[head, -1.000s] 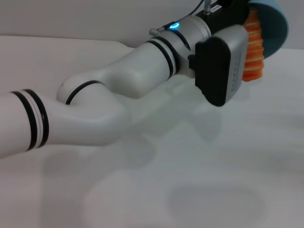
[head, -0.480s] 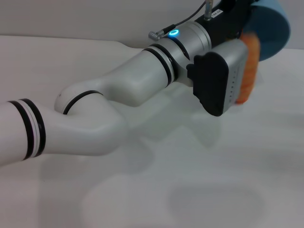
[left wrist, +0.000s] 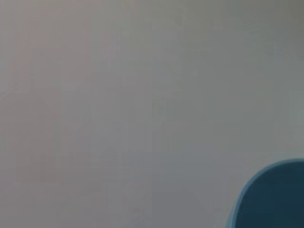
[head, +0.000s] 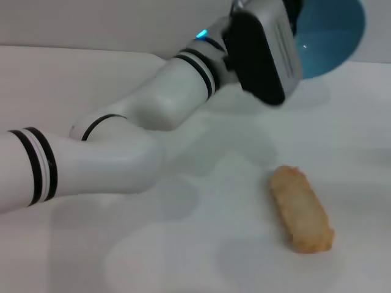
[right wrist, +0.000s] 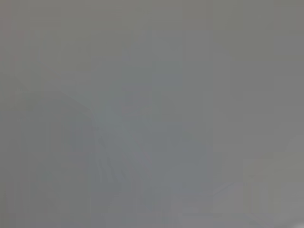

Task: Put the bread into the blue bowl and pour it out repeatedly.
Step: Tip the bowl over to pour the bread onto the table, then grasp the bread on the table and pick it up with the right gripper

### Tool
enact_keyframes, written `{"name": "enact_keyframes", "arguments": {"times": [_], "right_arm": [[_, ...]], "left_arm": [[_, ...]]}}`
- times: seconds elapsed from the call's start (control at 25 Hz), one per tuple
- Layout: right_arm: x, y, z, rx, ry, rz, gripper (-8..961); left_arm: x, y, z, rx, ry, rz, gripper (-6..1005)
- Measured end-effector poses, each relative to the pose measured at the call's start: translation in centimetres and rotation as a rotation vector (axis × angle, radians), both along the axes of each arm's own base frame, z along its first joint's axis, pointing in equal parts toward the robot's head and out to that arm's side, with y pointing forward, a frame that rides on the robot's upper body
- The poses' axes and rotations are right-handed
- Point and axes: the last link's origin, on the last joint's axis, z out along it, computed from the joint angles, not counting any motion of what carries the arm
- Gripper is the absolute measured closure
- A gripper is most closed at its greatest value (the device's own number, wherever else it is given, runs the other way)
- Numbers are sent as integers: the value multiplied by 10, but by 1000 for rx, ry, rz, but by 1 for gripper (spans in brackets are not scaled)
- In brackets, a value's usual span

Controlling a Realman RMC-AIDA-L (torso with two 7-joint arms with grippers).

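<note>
Lower right of the head view, the bread (head: 303,210) lies pale side up on the white surface (head: 201,244), apart from the tipped blue bowl (head: 330,36) the left arm carries upper right. Left fingers hidden, but shut on the bowl. Probably light and stiff, graspable across its middle, with open room around. Left wrist view shows only the bowl's rim lower right.

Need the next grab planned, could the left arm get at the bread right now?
Probably not at once: the left gripper holds the bowl tipped up, though the bread lies unobstructed on the table.
</note>
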Motion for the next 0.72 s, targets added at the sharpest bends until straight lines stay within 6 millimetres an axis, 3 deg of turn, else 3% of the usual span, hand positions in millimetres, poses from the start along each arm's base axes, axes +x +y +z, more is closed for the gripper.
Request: {"name": "enact_keyframes", "arguments": {"times": [0.16,0.2,0.24,0.44,0.72], "right_arm": [[-11,9,-25,-161,43,4,318],[-20,14,-40,-265,81,15,318],[-20,14,-40,-265,81,15,318],[-48,25,-74,-545,142,25,318],[-68,28,-100,-727,131,33,319]], "left_arm": [[-6,6,2,-69,-166,143,999],[-11,8,4,-112,-282,228,999],[-15,9,5,-136,-352,278,999],[-32,11,7,-202,-535,417,999],[-61,10,8,-283,-742,634,998]]}}
